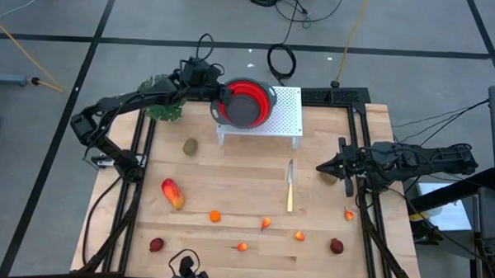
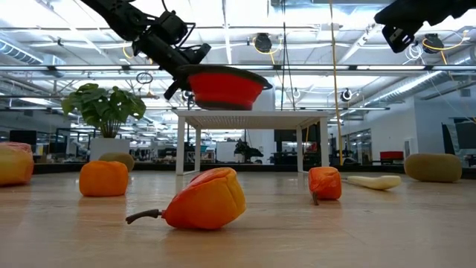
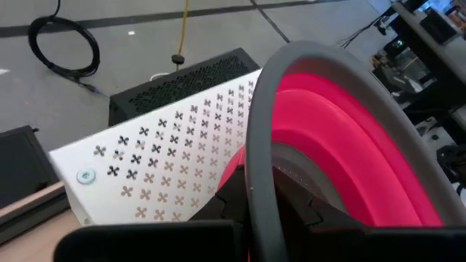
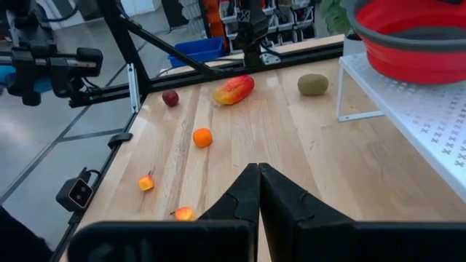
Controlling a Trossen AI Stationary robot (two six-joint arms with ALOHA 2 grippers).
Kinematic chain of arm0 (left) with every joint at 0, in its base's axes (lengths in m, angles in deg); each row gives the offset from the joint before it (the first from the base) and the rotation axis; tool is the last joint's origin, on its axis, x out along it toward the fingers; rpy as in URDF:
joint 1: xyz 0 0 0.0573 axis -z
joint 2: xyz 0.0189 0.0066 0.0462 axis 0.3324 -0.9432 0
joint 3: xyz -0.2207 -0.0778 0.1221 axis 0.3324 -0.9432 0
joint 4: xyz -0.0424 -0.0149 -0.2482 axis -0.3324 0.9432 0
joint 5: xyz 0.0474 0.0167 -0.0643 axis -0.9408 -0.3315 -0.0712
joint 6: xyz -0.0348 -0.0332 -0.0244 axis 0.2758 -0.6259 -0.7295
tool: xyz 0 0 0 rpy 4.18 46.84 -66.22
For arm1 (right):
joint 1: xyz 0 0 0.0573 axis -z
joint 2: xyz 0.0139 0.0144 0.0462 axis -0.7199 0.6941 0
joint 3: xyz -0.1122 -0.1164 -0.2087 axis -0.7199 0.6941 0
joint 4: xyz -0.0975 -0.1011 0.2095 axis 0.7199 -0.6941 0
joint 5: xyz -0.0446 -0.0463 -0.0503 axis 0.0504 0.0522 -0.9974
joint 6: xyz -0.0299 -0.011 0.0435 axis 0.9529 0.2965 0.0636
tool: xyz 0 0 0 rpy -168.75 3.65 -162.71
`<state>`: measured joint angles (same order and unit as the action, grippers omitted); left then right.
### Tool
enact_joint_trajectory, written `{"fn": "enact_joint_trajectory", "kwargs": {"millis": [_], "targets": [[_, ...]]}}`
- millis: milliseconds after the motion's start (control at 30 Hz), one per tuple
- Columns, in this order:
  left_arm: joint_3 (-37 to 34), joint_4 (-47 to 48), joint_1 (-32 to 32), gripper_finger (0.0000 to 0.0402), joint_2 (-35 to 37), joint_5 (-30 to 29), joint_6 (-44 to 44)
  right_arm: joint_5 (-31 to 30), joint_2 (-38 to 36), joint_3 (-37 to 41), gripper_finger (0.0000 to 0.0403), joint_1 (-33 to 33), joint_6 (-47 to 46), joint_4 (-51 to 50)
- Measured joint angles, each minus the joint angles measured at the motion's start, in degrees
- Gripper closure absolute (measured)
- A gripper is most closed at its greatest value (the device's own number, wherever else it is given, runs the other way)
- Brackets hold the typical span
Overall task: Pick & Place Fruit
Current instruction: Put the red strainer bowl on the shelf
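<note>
The fruit lies scattered over the wooden table (image 1: 246, 168), all of it well apart from the left gripper (image 1: 218, 94) and on the near side of the white perforated rack (image 1: 285, 115) above which that gripper works. The largest piece, the red-yellow oblong fruit (image 1: 172, 193), rests toward the left edge; the brown oval fruit (image 1: 190, 145) is the piece closest to the left gripper, just in front of the rack; the small orange fruits (image 1: 215, 215) and the dark-red ones (image 1: 336, 245) sit farther off, along the front.

The left gripper is clamped on the grey rim of the red collapsible bowl (image 1: 247, 103) and holds it over the rack — in the low view the bowl's base is right at the rack top (image 2: 253, 113). The step in hand seems to be moving this bowl, probably to where fruit can go in. To do it well, the arm should keep the bowl level, since it is pinched on one side only and can tilt, and it should lift clear of the rack edge before it travels toward the fruit.

The right gripper (image 1: 322, 168) waits with its fingers pressed together and empty, near the knife (image 1: 290, 187) — the small fruits lie in front of it.
</note>
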<state>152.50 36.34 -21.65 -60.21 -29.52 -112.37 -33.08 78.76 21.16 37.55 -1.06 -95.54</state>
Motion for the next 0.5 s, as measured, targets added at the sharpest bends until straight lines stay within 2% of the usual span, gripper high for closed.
{"fn": "enact_joint_trajectory", "kwargs": {"millis": [500], "targets": [[0.0,0.12,2.2,0.0371,0.0,-1.6,2.61,0.0,0.01,-0.02,0.0403,0.0,0.0,0.22]]}}
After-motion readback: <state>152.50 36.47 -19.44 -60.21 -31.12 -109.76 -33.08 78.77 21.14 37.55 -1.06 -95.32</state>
